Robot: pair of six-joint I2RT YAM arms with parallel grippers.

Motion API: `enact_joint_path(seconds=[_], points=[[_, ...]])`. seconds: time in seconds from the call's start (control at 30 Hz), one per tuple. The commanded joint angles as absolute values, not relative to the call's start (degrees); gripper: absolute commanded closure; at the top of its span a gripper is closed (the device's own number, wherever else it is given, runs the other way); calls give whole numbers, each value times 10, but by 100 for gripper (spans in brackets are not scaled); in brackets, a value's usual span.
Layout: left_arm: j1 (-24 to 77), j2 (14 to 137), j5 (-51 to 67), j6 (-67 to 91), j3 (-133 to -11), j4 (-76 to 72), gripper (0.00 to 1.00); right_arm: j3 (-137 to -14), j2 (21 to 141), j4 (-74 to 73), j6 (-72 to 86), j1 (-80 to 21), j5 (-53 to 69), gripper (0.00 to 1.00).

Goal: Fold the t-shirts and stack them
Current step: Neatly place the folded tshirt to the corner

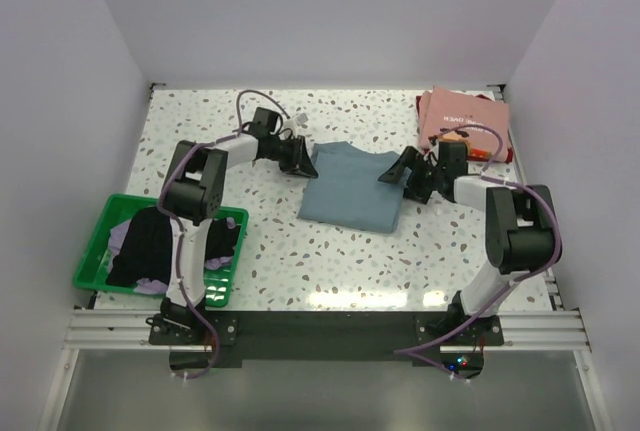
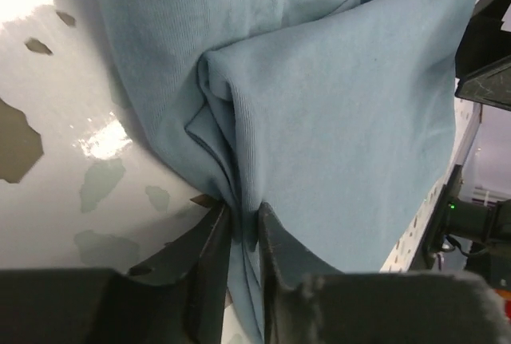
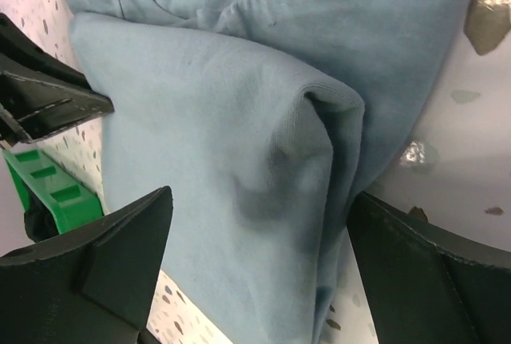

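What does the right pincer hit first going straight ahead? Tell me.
The grey-blue t-shirt: the open right pincer straddles its folded edge, so cloth comes first, probably almost at once.

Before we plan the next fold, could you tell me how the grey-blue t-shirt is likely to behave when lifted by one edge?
Probably floppy: the grey-blue t-shirt bunches into soft creases where the left gripper pinches its edge. Likely light, being thin knit. Lifted there alone, the rest would probably sag and drag, as the right gripper is open.
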State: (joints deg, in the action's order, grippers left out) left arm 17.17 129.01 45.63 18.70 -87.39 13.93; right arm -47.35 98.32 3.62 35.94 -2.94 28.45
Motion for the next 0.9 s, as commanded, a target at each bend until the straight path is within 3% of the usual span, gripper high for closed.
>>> enact_joint_path(seconds=[0.0,0.23,0.4,0.5,0.53,0.6,0.63,0.67,0.73,0.87], points=[[178,1311,438,166,-846,165,83,-452,1049,-29,328,-60,217,7],[178,1309,437,160,-820,161,91,-515,1119,-62,330,-141,199,9],[178,1310,439,160,-824,161,92,-577,1152,-105,319,-178,179,17],[178,1310,439,161,-827,163,89,-598,1149,-128,313,-185,145,37],[178,1310,438,161,-828,164,87,-604,1146,-150,312,-185,136,49],[177,1303,435,163,-830,168,76,-627,1138,-176,300,-185,106,65],[175,1302,431,163,-831,170,73,-634,1136,-205,295,-184,93,89],[172,1300,426,165,-834,174,70,-643,1131,-220,293,-185,82,96],[167,1292,418,167,-838,179,59,-674,1123,-262,272,-184,47,100],[147,1275,416,178,-838,184,56,-747,1126,-344,229,-181,-15,100]])
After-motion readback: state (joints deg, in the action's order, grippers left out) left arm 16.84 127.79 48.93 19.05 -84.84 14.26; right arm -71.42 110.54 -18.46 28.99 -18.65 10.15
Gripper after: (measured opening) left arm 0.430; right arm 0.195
